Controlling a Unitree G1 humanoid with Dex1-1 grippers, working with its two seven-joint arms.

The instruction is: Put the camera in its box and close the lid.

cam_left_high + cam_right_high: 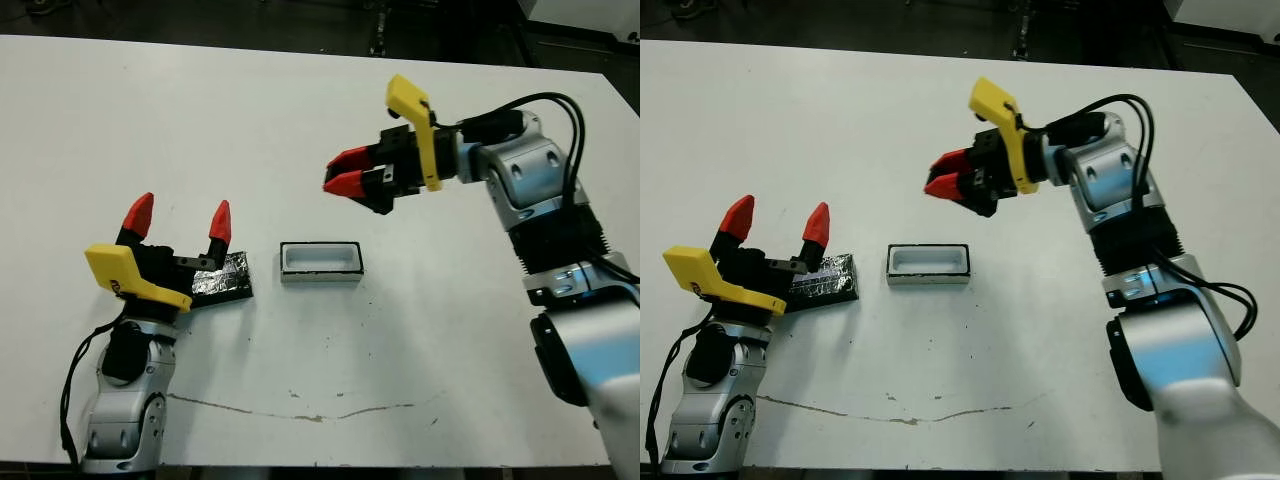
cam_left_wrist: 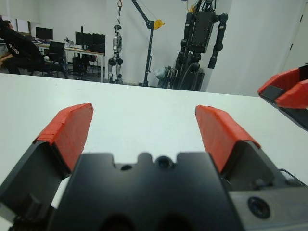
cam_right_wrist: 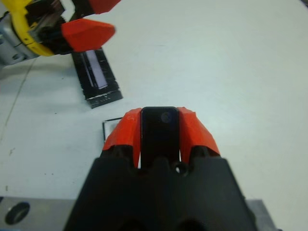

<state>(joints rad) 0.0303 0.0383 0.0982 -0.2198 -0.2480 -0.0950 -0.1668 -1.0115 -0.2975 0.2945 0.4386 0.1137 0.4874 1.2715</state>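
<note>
I see the camera [image 3: 160, 129], a slim black oblong with a rounded end and a glossy face, clamped between the two red fingers of my right gripper [image 1: 345, 176]. Its long axis runs along the fingers, so it points out past the fingertips, toward my left and a little downward, and the fingers are closed tight against its two long sides. That gripper hangs in the air above the white table [image 1: 150, 120], up and to the right of the box [image 1: 321, 262], well clear of it. The box sits open near the middle of the table, a small rectangular tray with black outer walls and a thick white lining, its long axis running left to right across my view. Nothing lies inside it that I can make out. Just to its left, with a small gap between them, the lid [image 1: 226, 276] lies flat on the table, a black rectangular panel covered in crinkly silvery patches, its long side slightly angled against the box. My left gripper [image 1: 178, 224] stands over the near left corner of the lid with its red fingers spread wide apart, pointing up and away from me and holding nothing. I cannot tell whether its body touches the lid. The tabletop is smooth and white, with a thin dark crack [image 1: 300, 412] running across the near edge.
</note>
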